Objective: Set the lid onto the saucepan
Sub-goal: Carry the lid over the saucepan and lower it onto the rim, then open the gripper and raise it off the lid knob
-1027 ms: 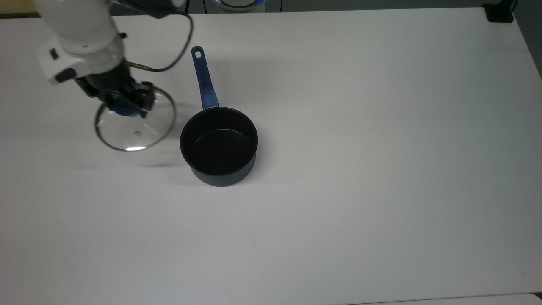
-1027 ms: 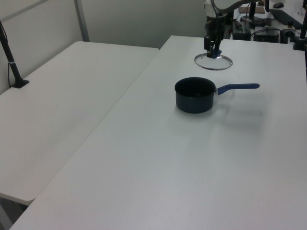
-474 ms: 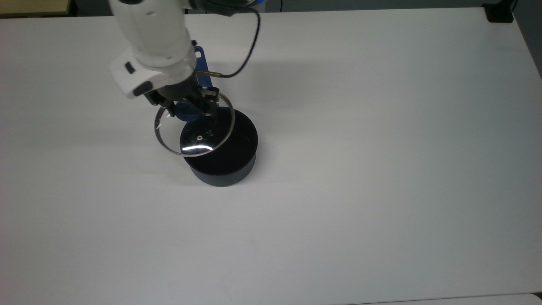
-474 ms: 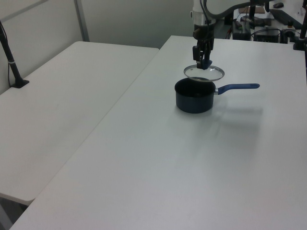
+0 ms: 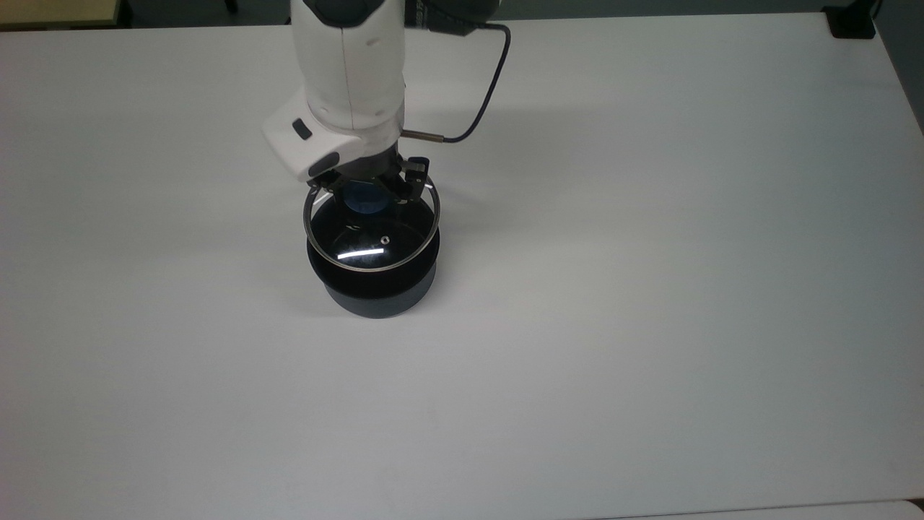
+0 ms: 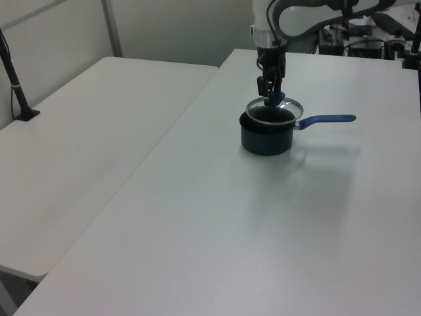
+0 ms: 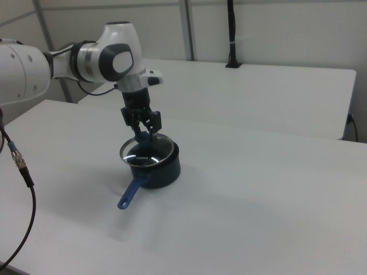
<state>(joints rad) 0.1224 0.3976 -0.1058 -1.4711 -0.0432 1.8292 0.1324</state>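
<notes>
The lid was gripped by its blue knob in the clenched claw and held just above the saucepan on the bench.

Clear glass lid hangs just above navy saucepan.

Top overhead; left, right oblique (sharing saucepan).

The pan is dark navy outside and black inside, with a brighter blue handle. The lid is clear glass edged in silver metal, with a blue knob. The arm is white, its gripper black. The table is plain white.
</notes>
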